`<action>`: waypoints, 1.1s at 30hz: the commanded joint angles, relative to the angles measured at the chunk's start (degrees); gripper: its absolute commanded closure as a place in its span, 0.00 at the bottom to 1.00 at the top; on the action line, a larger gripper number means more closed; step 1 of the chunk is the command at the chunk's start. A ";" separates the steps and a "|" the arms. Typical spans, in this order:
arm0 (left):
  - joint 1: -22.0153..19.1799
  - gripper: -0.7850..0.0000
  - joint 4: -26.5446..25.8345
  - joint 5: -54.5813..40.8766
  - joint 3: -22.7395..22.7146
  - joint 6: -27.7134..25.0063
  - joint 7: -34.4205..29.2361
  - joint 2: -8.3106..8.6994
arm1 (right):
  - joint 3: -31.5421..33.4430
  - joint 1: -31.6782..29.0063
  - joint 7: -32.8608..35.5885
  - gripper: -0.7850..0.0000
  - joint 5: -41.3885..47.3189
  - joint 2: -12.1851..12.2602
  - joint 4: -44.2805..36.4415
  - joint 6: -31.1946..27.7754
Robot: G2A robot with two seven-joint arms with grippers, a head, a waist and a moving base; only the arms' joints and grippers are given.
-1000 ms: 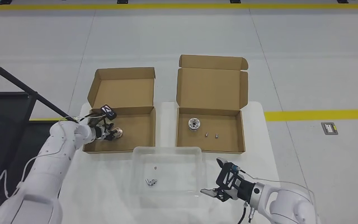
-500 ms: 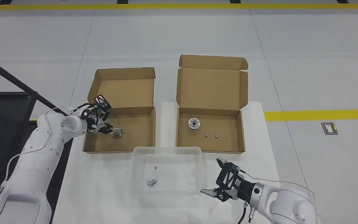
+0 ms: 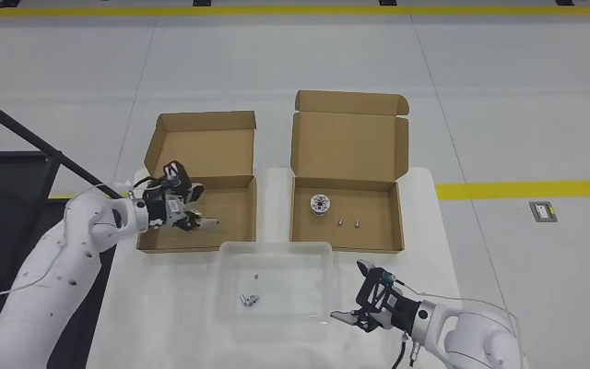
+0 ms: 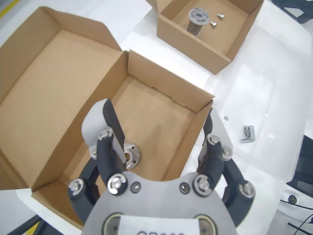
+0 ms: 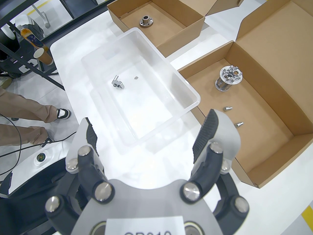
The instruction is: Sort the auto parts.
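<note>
Two boxes: open cardboard, lids folded back, standing side by side on the far half of the desk (image 3: 184, 304), named here left box (image 3: 230, 205) and right box (image 3: 373, 231).
Clear tray: (image 3: 295, 272) on the desk, just in front of both boxes, spanning the gap between them.
Left claw: (image 4: 159, 110) spread wide, holding nothing; it hangs above the left part of the left box, one finger in line with the box's near wall.
Flanged hub: (image 4: 131, 156) flange down on the floor of the left box, about midway between the front and back walls, directly below the left claw and partly hidden by one finger.
Right claw: (image 5: 150, 119) spread wide, holding nothing; it sits above the desk beside the near right corner of the clear tray.
Cylindrical part: (image 5: 228, 78) upright in the right box, toward its rear.
Bolts: two (image 5: 227, 108) (image 5: 239, 124), loose on the right box's floor, apart from the cylindrical part.
Bracket: (image 5: 118, 83) small, metal, inside the clear tray, with a tiny speck (image 5: 136, 77) nearby; the kind of speck cannot be told.
</note>
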 commanded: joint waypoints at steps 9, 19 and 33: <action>9.70 0.00 -31.09 -12.04 -0.81 0.00 -11.27 12.41 | 0.00 0.00 0.00 0.00 0.00 0.00 0.00 0.00; 13.32 0.00 -40.43 -19.06 0.92 0.00 -15.24 18.23 | 0.00 0.00 0.00 0.00 0.00 0.00 0.00 0.00; 15.17 0.00 -48.95 -17.48 4.38 9.96 -27.21 17.66 | 0.00 0.00 0.00 0.00 0.00 0.00 0.00 0.00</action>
